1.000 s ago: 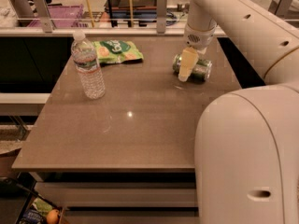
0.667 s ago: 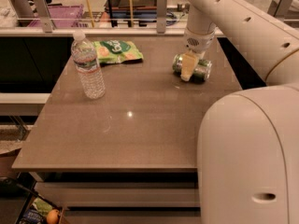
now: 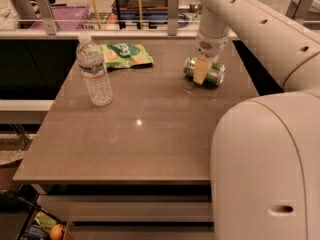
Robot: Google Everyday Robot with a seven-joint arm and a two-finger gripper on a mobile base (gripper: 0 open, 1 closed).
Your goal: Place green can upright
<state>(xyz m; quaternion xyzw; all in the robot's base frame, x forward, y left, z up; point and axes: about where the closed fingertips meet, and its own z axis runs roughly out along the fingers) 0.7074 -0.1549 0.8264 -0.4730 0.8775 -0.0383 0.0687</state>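
The green can (image 3: 217, 75) lies on its side at the back right of the brown table (image 3: 150, 134), its silver end facing right. My gripper (image 3: 202, 72) hangs from the white arm straight down onto the can's middle, with a tan pad in front of the can. The can's left part shows beside the pad, and its far side is hidden behind the gripper.
A clear water bottle (image 3: 94, 71) stands upright at the back left. A flat green snack bag (image 3: 125, 55) lies behind it near the table's far edge. My white arm body (image 3: 265, 169) fills the lower right. A railing (image 3: 100, 33) runs behind the table.
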